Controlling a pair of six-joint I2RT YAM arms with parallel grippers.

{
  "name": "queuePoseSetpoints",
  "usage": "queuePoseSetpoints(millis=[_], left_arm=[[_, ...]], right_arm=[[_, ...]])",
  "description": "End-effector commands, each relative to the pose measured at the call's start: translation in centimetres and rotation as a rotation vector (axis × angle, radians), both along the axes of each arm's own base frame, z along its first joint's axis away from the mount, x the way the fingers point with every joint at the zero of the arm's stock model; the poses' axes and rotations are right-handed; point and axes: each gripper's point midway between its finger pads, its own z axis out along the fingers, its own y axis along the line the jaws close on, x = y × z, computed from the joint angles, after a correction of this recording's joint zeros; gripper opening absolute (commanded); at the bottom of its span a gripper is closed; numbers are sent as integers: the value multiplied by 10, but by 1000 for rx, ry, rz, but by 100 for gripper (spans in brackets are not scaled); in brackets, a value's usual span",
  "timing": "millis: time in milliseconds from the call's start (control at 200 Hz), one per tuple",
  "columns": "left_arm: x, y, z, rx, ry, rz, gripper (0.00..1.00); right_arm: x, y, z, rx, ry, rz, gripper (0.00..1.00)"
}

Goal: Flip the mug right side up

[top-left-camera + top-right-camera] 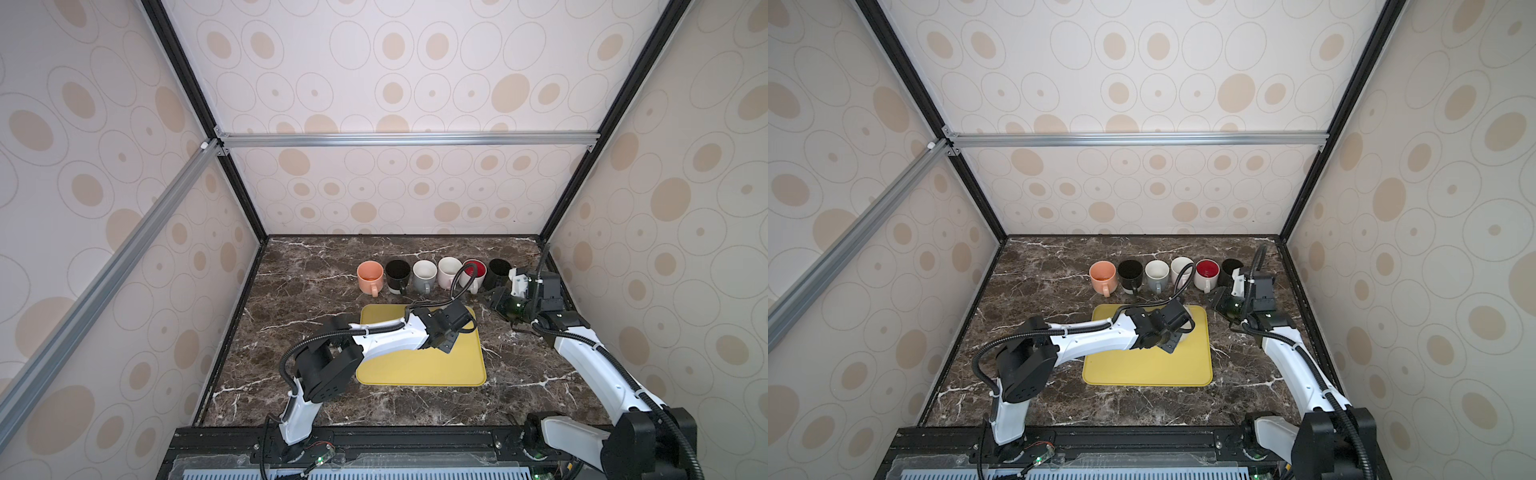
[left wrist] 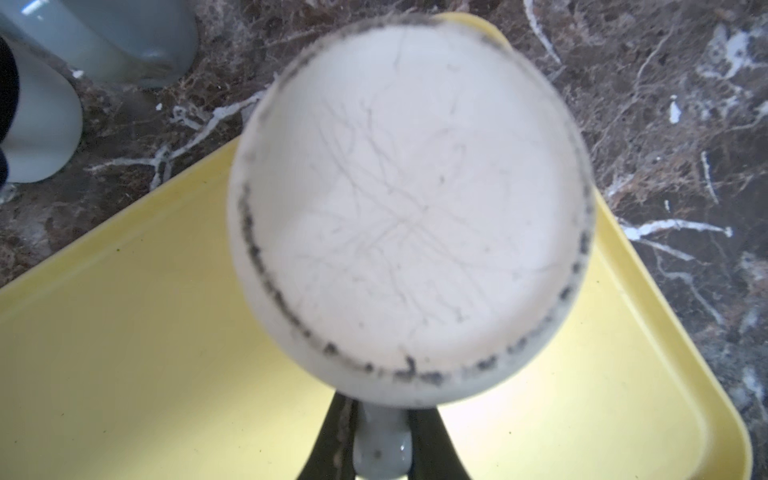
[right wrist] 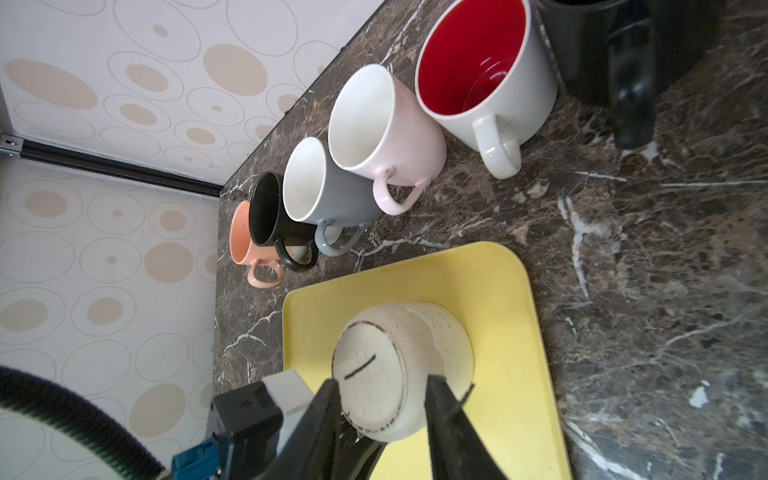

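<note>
The white mug is tilted base-up at the yellow tray's far right corner, its handle pinched by the left gripper. The right gripper hovers just right of that corner, jaws partly apart and empty, near the black mug. The tray's near half lies bare.

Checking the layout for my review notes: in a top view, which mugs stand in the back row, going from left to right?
orange mug → black mug → grey mug → pink mug → white mug with red inside → another black mug
</note>
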Motion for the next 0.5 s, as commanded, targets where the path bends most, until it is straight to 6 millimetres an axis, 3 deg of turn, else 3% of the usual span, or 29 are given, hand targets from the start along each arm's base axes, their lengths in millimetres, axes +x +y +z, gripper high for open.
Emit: queuePoseSetpoints(millis=[0,265,495], left_arm=[[25,-8,59,-155,-138,59,0],[30,2,84,-283,-135,79,0],[34,15,91,-463,-65,108,0]], right_arm=[[1,4,2,39,-2,9,37],[-2,8,2,61,6,24,37],[-2,12,0,81,18,42,36]])
